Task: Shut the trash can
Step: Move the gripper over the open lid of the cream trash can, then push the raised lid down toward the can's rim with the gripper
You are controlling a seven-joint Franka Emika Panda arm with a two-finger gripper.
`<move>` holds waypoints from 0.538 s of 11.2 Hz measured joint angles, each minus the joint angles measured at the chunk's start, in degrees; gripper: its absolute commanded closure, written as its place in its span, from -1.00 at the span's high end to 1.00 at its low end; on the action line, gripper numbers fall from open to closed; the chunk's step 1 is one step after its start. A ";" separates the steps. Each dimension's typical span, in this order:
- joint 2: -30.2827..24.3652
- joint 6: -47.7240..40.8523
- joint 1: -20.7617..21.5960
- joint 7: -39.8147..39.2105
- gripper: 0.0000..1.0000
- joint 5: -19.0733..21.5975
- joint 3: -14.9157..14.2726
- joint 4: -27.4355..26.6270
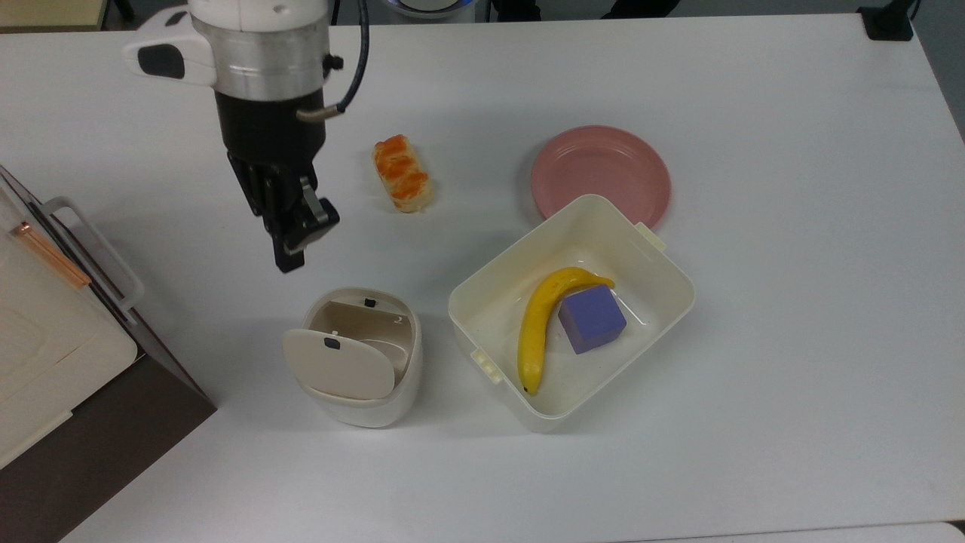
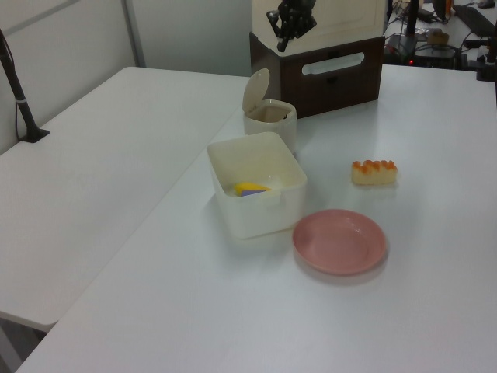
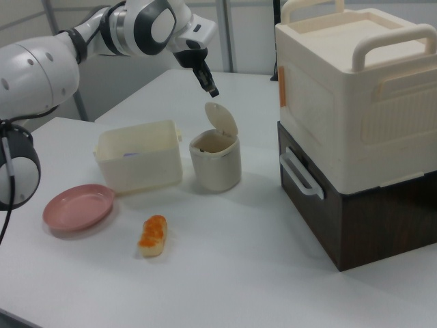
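Desk [image 1: 754, 422]: a broad white surface carries every item; the trash can, near the top view's lower left, serves as landmark here.

Storage stack [image 3: 355, 137]: a cream handled crate on a dark brown box stands just beside the trash can, on the right view's right.

Arm [image 3: 82, 48]: the white Franka limb reaches in above the desk, its wrist angled down toward the trash can.

Tub [image 1: 678, 290]: the cream rectangular container sits just beside the trash can, on the top view's right, holding a banana [image 1: 537, 324] and a purple block [image 1: 592, 318].

Plate [image 1: 601, 175]: pink, beyond the tub and well apart from the trash can.

Trash can [image 1: 362, 354]: small, cream-white, upright on the desk between stack and tub, tan interior exposed.

Lid [image 3: 221, 119]: beige, standing raised on its hinge in the right view, a dark button on its face; it is not shut.

Bread roll [image 1: 402, 173]: orange-glazed, lying well apart from the trash can, toward the top view's upper edge.

Jaws [image 1: 290, 245]: the black tips appear together with nothing between them, hanging above and just beyond the trash can's open mouth, touching neither lid nor rim.

Progress: by the look of things nothing is done yet; the approach seems nearly complete, while contact with the lid, the push down and the latch all remain.
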 measured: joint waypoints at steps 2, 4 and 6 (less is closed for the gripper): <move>2.41 3.39 0.79 5.66 -1.00 -2.19 -0.01 1.91; 4.07 6.72 1.38 10.46 -1.00 -5.49 -0.02 2.42; 5.73 8.07 2.21 13.50 -1.00 -8.38 -0.02 2.71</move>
